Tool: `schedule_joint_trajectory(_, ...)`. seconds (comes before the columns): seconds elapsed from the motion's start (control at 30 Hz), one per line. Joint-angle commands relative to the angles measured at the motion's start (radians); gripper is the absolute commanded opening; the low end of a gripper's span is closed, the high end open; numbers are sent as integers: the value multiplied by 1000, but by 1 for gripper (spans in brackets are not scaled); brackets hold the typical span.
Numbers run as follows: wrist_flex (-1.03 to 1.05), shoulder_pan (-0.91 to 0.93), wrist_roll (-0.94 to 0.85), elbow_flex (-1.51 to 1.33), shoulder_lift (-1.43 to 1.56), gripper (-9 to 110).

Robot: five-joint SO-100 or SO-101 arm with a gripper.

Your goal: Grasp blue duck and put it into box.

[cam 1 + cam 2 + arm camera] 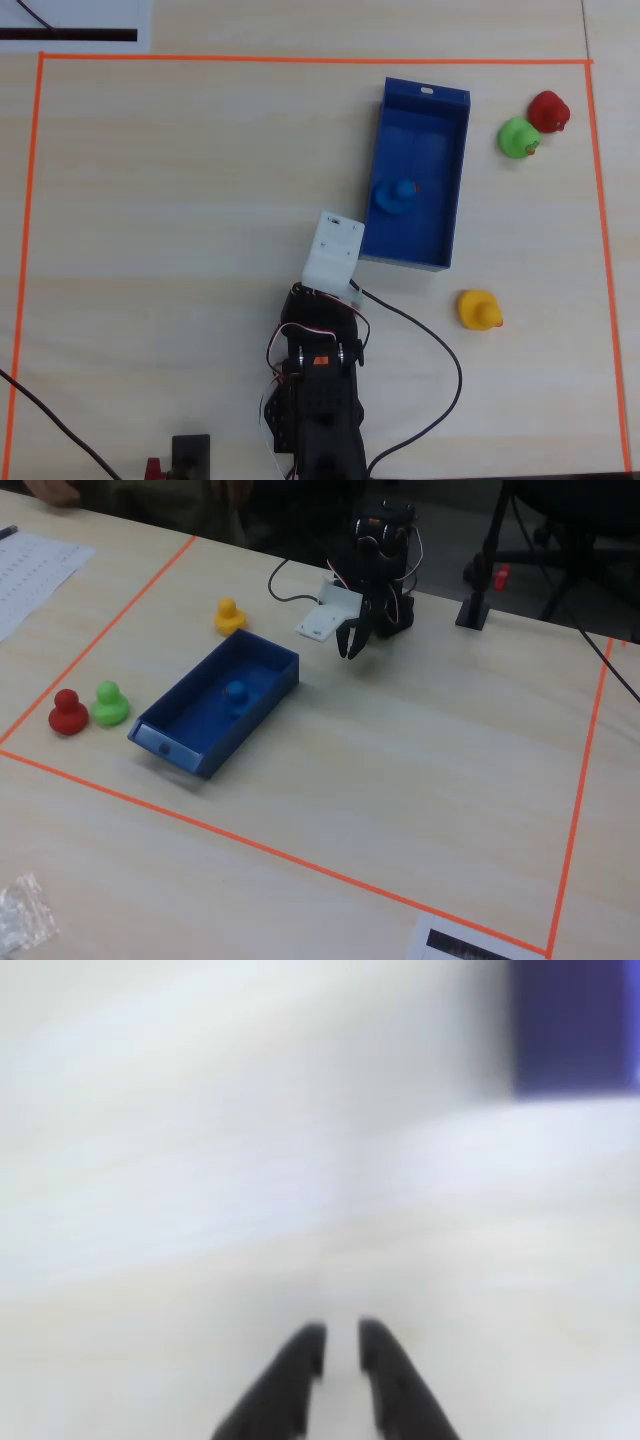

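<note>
The blue duck sits inside the blue box, near its left wall in the overhead view; it also shows in the fixed view within the box. My gripper hangs near the arm's base, apart from the box, a little above the table. In the wrist view the gripper has its black fingers a narrow gap apart with nothing between them. A blurred corner of the box shows at the top right of the wrist view. In the overhead view the white camera mount hides the fingers.
A yellow duck stands on the table beside the box's near end. A green duck and a red duck stand together past the box's far corner. Orange tape frames the work area. Cables trail from the arm's base.
</note>
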State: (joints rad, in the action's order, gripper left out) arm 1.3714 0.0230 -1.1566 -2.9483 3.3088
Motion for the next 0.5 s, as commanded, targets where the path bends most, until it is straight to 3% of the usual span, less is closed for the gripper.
schedule_joint_trajectory(0.0, -34, 18, -94, -81, 2, 0)
schedule_joint_trajectory(0.03, -98, 15, -146, -161, 2, 0)
schedule_joint_trajectory(0.47, -58, -5, -153, -163, 3, 1)
